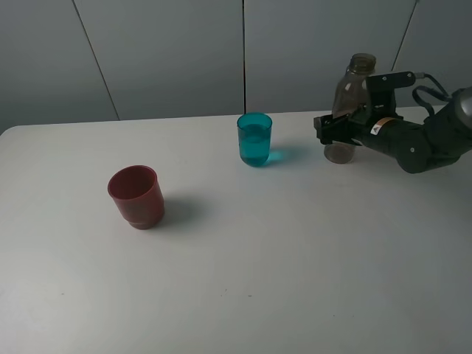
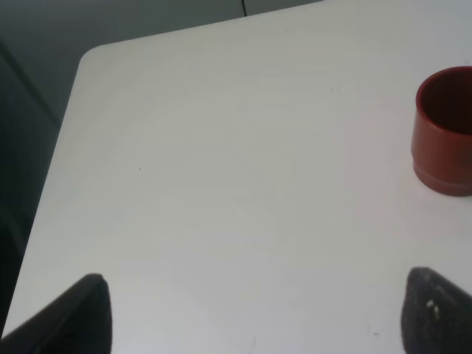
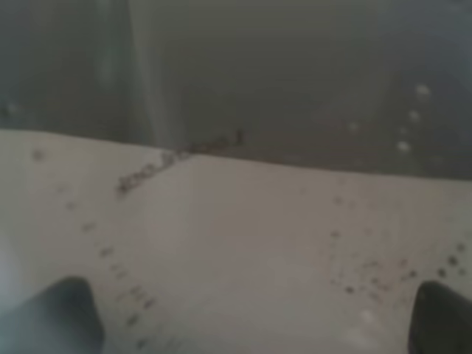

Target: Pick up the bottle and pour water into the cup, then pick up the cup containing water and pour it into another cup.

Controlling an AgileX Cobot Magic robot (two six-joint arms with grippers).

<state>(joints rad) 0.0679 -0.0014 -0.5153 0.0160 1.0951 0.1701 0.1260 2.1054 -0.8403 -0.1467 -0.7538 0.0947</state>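
White table [image 1: 295, 280], pouring step apparently done: right gripper [image 1: 332, 131] straddles the upright bottle [image 1: 354, 81], jaws spread wide, seemingly not gripping; next, back off and grasp the water-filled cup [image 1: 254, 140] ahead of its fingertips, then pour into the red cup [image 1: 136, 195] farther beyond.

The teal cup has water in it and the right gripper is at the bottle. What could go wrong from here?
1. The right gripper sits around the lower half of the tall, uncapped bottle. A crooked pull-away could tip the bottle, possibly toward the teal cup nearby.
2. The teal cup looks well filled, and the red cup stands well apart from it on the table. Carrying or squeezing the teal cup may slop water before the pour.
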